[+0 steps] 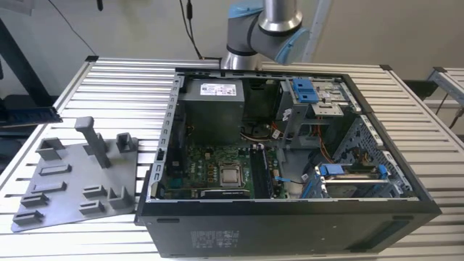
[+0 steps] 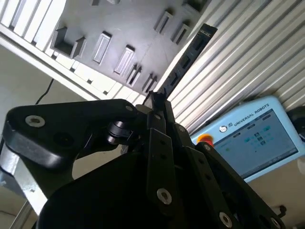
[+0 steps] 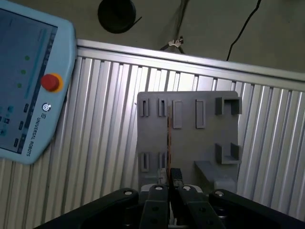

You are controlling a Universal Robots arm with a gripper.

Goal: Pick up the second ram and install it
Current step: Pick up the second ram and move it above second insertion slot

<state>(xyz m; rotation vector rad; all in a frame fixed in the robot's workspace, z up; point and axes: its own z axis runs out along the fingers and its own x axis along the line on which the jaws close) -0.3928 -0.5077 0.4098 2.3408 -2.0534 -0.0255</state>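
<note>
The gripper (image 2: 157, 100) was clamped on the flat faces of the second ram (image 2: 189, 53), a thin stick that seemed light and stiff yet fragile, best held by those faces.

We see a ribbed metal table (image 1: 123, 81) with bright light glancing off its slats. Behind the table rises a plain pale wall (image 1: 138, 27), and black cables (image 1: 190, 22) hang down it. Beside the table, on the exterior view's right, stands another slatted table (image 1: 451, 81). In the first wrist view, a dull grey floor (image 3: 209, 24) lies beyond the table's edge, with a black cord (image 3: 244, 28) trailing across it.
</note>
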